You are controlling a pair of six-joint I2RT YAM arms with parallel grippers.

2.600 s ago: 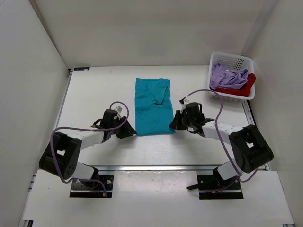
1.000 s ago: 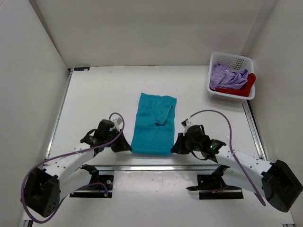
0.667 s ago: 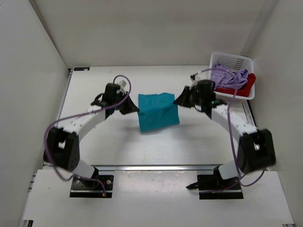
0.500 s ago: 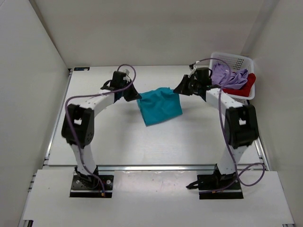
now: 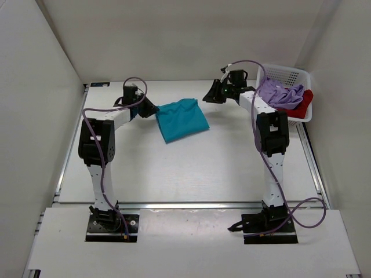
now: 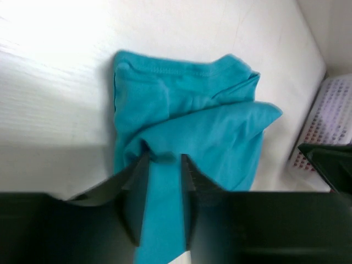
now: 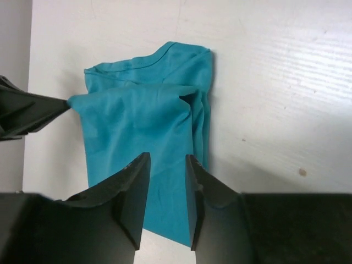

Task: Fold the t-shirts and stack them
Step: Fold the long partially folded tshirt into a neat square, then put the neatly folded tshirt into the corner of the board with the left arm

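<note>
Left gripper [image 6: 163,165] jaws are seen narrowly parted, with nothing held between the fingers. From the right wrist view, a corner of the teal cloth is seen drawn out to a point at the left fingertips. Right gripper [image 7: 165,165] jaws are set moderately apart; nothing is held between them, and teal cloth is seen only through the gap. From above, the right gripper is found just beside the shirt's far right corner, apart from it.

Three t-shirts are counted. The teal t-shirt is laid in loose, doubled layers on the far middle of the table [image 5: 191,168], between the two grippers. The lavender t-shirt [image 5: 277,94] and the red t-shirt [image 5: 301,109] are bundled together in the one white lattice basket [image 5: 287,72] at the far right corner. Two grippers are counted.
</note>
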